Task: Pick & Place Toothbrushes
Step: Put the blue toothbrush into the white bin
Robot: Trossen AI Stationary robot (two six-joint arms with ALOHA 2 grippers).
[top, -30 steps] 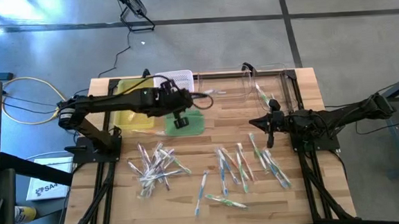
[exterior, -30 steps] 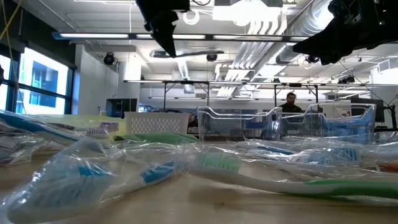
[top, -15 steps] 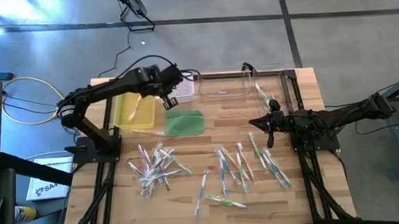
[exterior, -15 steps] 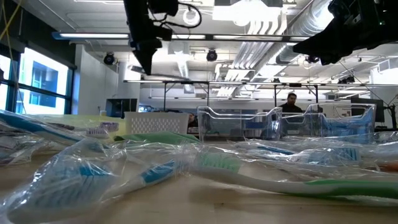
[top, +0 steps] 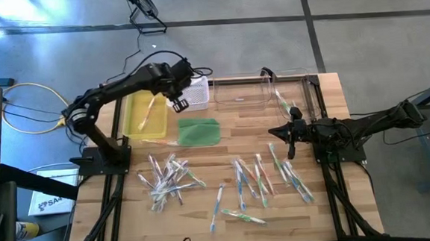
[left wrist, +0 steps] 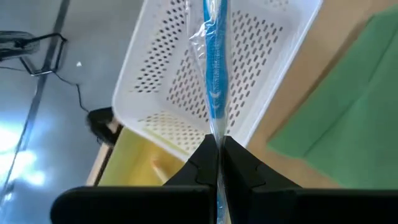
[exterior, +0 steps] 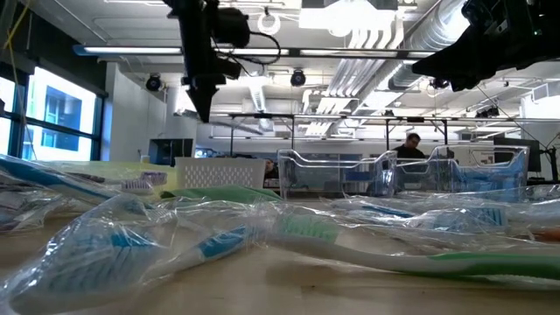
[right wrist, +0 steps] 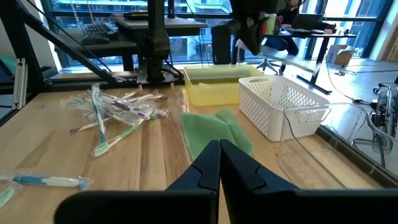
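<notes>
- Between the two fingers of my left pincer (left wrist: 217, 163), a blue toothbrush in a clear wrapper (left wrist: 214, 62) is clamped by its lower end, with its length running out over the white perforated basket (left wrist: 186, 87).
- Just beside that basket in my left wrist view sit the yellow tray (left wrist: 146, 168) and, on the other side, a flat green pad (left wrist: 348, 118) lying on the table (left wrist: 298, 87).
- From above, my left pincer (top: 178, 102) hangs over the gap where the yellow tray (top: 142, 119) meets the white basket (top: 198, 91) at the table's far edge.
- Nearer the front of the table (top: 205, 211), loose toothbrushes (top: 166, 182) lie in one heap on my left side, and a second scatter (top: 260, 181) lies toward my right.
- My right pincer (top: 291, 144) waits above the table's right half with its fingers pressed together on nothing, just beside that second scatter.
- Farther back, a clear plastic bin (top: 262, 91) stands next to the white basket, with a toothbrush or two in a second clear bin to its right.
- At table height, wrapped toothbrushes (exterior: 262, 236) fill the foreground, and beyond the table a person (exterior: 409, 144) sits in the room behind.
</notes>
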